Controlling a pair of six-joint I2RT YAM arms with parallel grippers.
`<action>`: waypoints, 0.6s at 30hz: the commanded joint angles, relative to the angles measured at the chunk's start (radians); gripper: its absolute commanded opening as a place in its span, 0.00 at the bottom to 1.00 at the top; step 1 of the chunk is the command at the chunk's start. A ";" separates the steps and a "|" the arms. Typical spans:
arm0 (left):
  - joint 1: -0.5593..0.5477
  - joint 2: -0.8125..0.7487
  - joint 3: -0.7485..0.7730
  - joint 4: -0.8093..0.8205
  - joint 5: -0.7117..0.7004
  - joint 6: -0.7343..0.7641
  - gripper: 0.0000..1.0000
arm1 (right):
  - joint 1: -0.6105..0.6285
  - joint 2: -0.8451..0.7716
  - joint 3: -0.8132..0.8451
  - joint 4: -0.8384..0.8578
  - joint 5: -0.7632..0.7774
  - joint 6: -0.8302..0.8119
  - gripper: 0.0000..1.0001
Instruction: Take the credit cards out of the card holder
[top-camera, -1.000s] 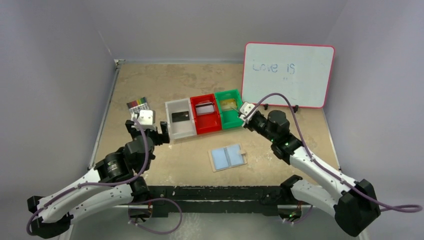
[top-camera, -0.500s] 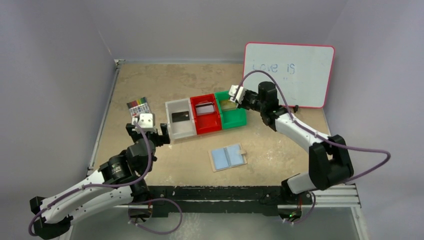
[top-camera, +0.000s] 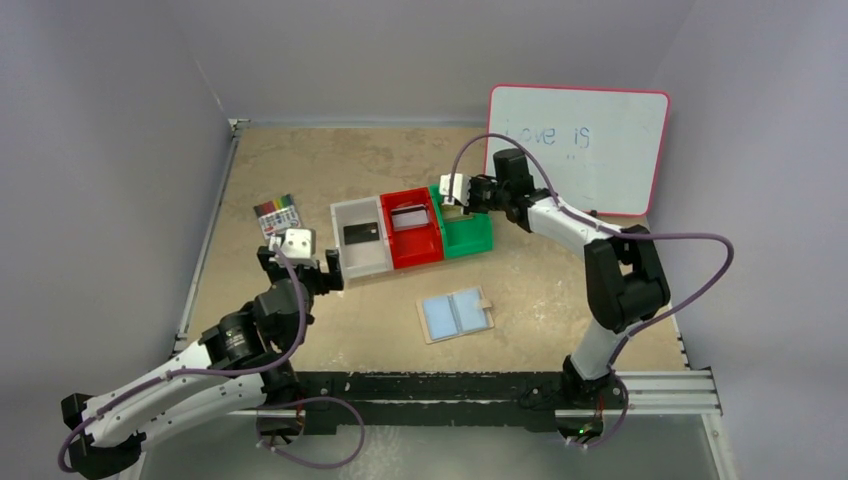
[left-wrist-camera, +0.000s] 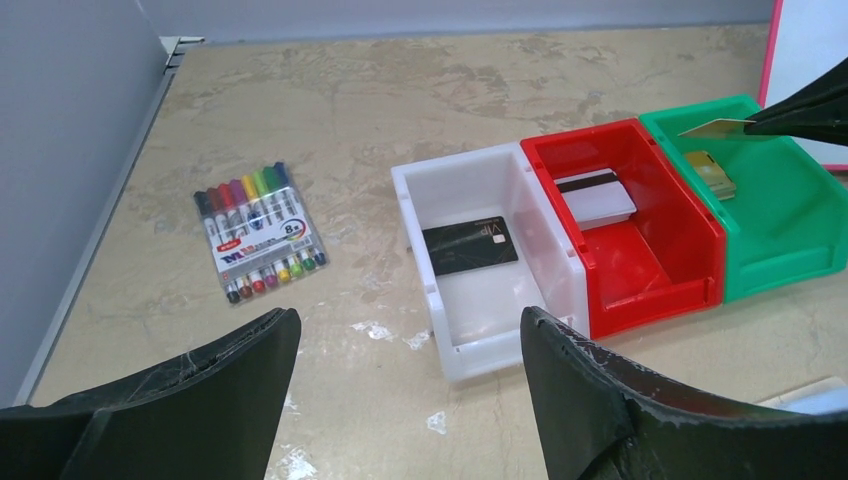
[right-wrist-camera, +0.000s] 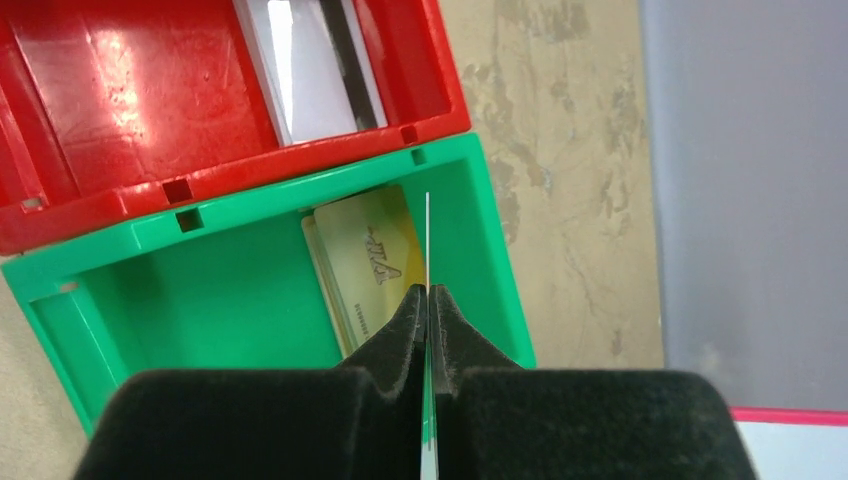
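The card holder (top-camera: 457, 314) lies open on the table, pale blue inside up. My right gripper (top-camera: 455, 190) hangs over the green bin (top-camera: 470, 241), shut on a thin gold credit card (left-wrist-camera: 718, 127) that shows edge-on (right-wrist-camera: 427, 240) in the right wrist view. Another gold card (right-wrist-camera: 368, 262) lies flat in that bin. A black card (left-wrist-camera: 470, 247) rests in the white bin (left-wrist-camera: 470, 330), and a silver-grey card (left-wrist-camera: 597, 198) in the red bin (left-wrist-camera: 650, 280). My left gripper (left-wrist-camera: 410, 330) is open and holds nothing, held up beside the white bin.
A pack of coloured markers (left-wrist-camera: 258, 230) lies left of the bins. A whiteboard (top-camera: 580, 150) with a red frame leans at the back right, close behind my right arm. Grey walls enclose the table on three sides.
My right arm has swung back and left, carrying the gold card from the green bin's near right corner to above its far end. The left arm has barely moved.
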 joint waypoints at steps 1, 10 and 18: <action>0.005 -0.009 -0.007 0.048 0.029 0.030 0.81 | -0.006 0.014 0.053 -0.049 -0.006 -0.075 0.00; 0.005 -0.024 -0.017 0.057 0.033 0.052 0.82 | -0.007 0.080 0.066 -0.054 0.035 -0.143 0.00; 0.005 -0.020 -0.023 0.064 0.037 0.060 0.82 | -0.006 0.129 0.070 0.023 0.109 -0.193 0.00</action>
